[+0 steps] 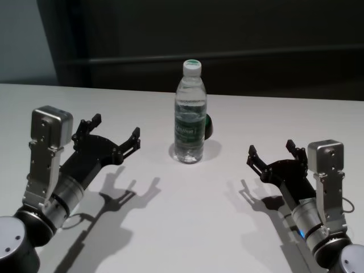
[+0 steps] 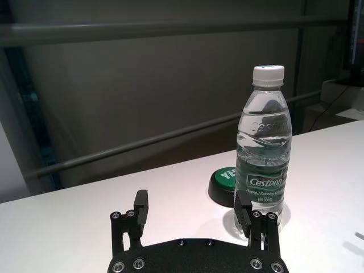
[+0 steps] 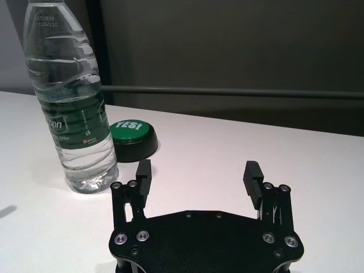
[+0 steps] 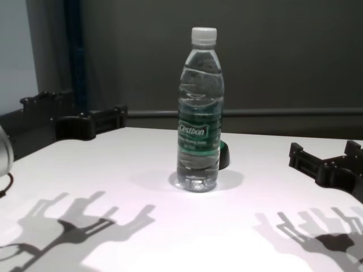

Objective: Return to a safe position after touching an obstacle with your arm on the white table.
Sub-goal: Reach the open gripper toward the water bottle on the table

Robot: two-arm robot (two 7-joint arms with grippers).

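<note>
I see a clear bottle (image 1: 190, 114) with a white cap (image 1: 192, 66) and a dark green label band (image 4: 198, 136) carrying white "Cestbon" lettering. Just behind the bottle sits a button (image 3: 132, 139), black at the base, green on top, with white "YES!" letters. The table (image 1: 187, 227) is plain white, marked by grey shadows. To either side of the bottle, my left tool (image 1: 116, 133) and right tool (image 1: 272, 151) are black, on silver-grey wrists.
</note>
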